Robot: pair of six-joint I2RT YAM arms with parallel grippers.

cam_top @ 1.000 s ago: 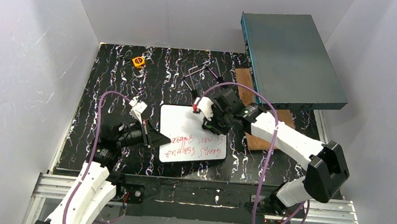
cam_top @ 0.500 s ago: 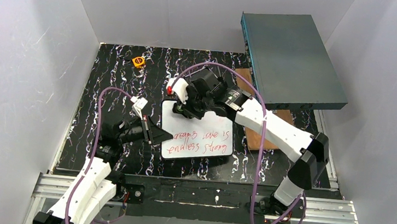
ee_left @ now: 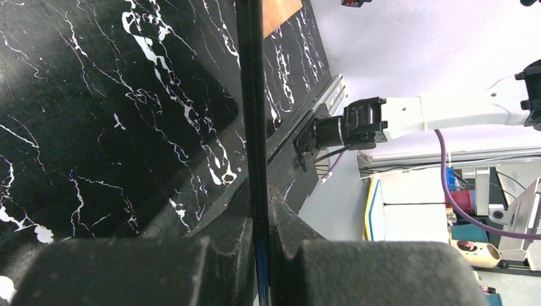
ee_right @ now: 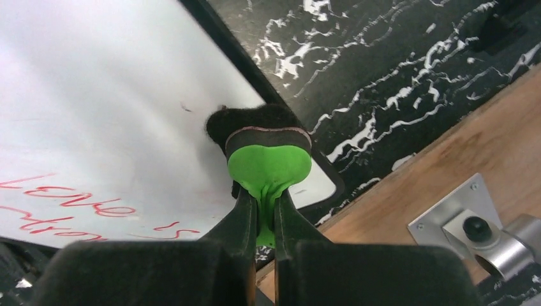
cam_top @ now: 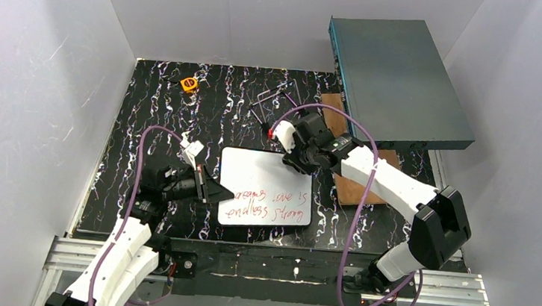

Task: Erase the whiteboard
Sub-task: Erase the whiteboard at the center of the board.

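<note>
The whiteboard (cam_top: 265,179) is held above the black marbled table, with red handwriting (cam_top: 267,203) across its lower half and a clean upper half. My left gripper (cam_top: 215,191) is shut on the board's left edge; in the left wrist view the thin black frame (ee_left: 250,95) runs edge-on into my left gripper (ee_left: 260,220). My right gripper (cam_top: 299,161) is shut on a green eraser (ee_right: 269,162), whose black felt (ee_right: 250,121) presses on the whiteboard (ee_right: 96,95) near its upper right corner. In the right wrist view my right gripper (ee_right: 266,213) pinches the eraser's green tab.
A large grey-teal metal box (cam_top: 399,79) stands at the back right, over a brown wooden board (cam_top: 358,190) to the whiteboard's right. An orange tape measure (cam_top: 189,84) and black wire pieces (cam_top: 277,99) lie at the back. A metal bracket (ee_right: 469,223) sits on the wood.
My right gripper swept the eraser from the board's right side to its upper left corner, then back to the upper right. The board shifted slightly in the left gripper's hold.
</note>
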